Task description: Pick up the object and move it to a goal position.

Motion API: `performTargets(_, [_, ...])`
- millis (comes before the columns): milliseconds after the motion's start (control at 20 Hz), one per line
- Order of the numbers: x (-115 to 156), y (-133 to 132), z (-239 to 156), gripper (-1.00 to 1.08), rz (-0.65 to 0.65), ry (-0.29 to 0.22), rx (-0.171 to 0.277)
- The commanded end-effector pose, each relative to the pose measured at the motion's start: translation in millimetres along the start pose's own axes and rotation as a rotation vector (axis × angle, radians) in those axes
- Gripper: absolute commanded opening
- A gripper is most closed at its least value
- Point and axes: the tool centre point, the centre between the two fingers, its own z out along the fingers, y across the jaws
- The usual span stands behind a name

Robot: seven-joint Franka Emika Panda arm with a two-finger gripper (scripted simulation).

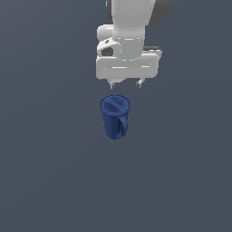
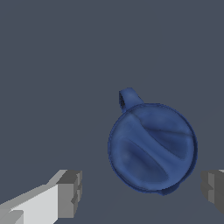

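Simulated scene: flat featureless grey ground (image 1: 45,181), rendered look.

The white gripper (image 1: 125,84) hangs with fingers apart just above the upright dark blue pitcher (image 1: 115,116), not touching it

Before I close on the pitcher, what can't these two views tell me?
- Pitcher base: exterior view looks from above, so contact with the floor is unclear.
- Pitcher inside: the ridged top covers it in the wrist view.
- Tool fingers: cut off by the wrist view's edges.
- Goal position: no marker in either view.
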Motion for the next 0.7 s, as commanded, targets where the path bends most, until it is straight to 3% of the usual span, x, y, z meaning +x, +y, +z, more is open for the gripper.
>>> performTargets(0, [0.0, 0.0, 0.0, 1.00, 0.000, 0.000, 0.000])
performTargets(450, [0.0, 0.0, 0.0, 1.00, 0.000, 0.000, 0.000])
performTargets(500, [0.0, 0.0, 0.0, 0.28, 0.000, 0.000, 0.000])
performTargets(650, [0.8, 0.2, 0.7, 0.28, -0.003, -0.004, 0.000])
